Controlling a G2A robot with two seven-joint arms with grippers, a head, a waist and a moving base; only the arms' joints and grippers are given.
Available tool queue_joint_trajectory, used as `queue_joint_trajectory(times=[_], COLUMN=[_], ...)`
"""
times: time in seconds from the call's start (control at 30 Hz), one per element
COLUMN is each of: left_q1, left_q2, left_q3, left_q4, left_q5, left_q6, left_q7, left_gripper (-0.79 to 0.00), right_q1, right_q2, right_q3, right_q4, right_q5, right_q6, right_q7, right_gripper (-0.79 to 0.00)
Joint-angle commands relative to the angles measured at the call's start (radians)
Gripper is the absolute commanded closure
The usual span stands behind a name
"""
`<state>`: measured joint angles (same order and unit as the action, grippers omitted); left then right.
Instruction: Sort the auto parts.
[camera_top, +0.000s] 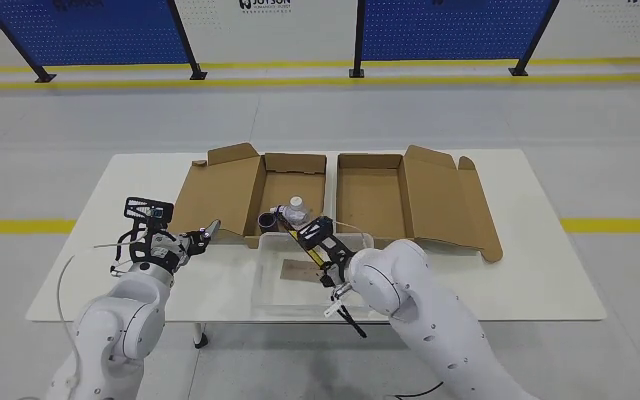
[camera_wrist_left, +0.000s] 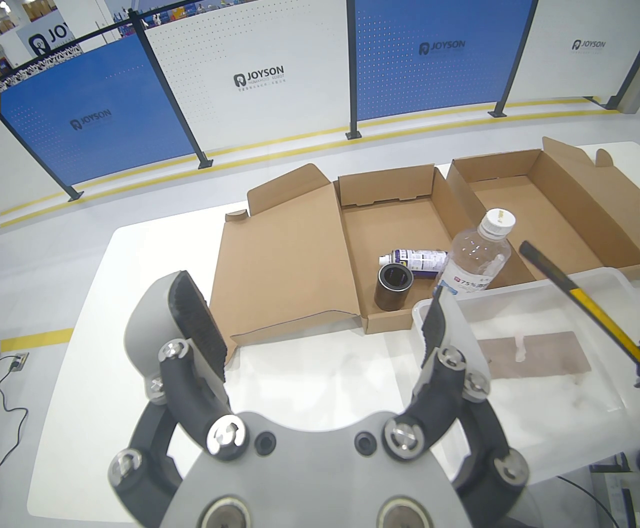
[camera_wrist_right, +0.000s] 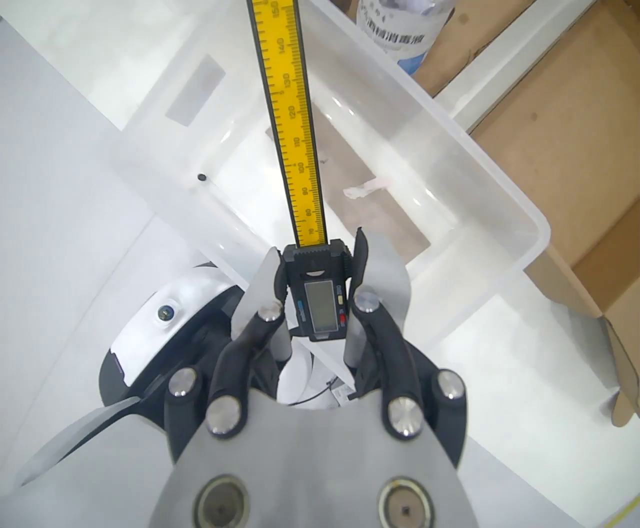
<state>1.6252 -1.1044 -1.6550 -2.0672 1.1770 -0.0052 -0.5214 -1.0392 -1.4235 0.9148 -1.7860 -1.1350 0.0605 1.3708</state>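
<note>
The right claw (camera_wrist_right: 316, 265) is closed on the display head of a caliper (camera_wrist_right: 292, 125), gripping it at one end, so the long yellow bar juts out over the clear bin (camera_wrist_right: 500, 200) at the middle of the desk's (camera_top: 520, 280) near edge. The bar's tip points at the bottle (camera_wrist_left: 475, 260) in the left box (camera_wrist_left: 385, 185), which stands just behind the bin beside a spray can (camera_wrist_left: 415, 260) and a black cylinder (camera_wrist_left: 392, 290).

An end grip like this probably lets the bar pivot, so the carry should be slow and level. I would raise it clear of the bin's rim first, and swing it wide of the bottle, which looks easy to topple. The right box (camera_top: 370, 200) offers bare floor for laying it flat.

The left claw (camera_wrist_left: 314, 295) hangs wide open and empty toward the desk's left edge, out of the way.
</note>
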Motion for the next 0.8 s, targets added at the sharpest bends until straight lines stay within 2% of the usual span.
queue_joint_trajectory(times=[0.0, 0.33, 0.77], left_q1=[0.000, 0.000, 0.000], left_q2=[0.000, 0.000, 0.000], left_q3=[0.000, 0.000, 0.000], left_q4=[0.000, 0.000, 0.000], left_q5=[0.000, 0.000, 0.000], left_q6=[0.000, 0.000, 0.000], left_q7=[0.000, 0.000, 0.000], left_gripper=[-0.785, -0.785, -0.785], right_q1=[-0.020, -0.096, -0.072], right_q2=[0.002, 0.013, 0.018], right_q3=[0.031, 0.136, 0.141], right_q4=[-0.011, -0.041, -0.040], right_q5=[0.040, 0.147, 0.079], right_q6=[0.007, 0.031, 0.084], right_q7=[-0.039, -0.233, -0.237], right_gripper=[0.000, 0.000, 0.000])
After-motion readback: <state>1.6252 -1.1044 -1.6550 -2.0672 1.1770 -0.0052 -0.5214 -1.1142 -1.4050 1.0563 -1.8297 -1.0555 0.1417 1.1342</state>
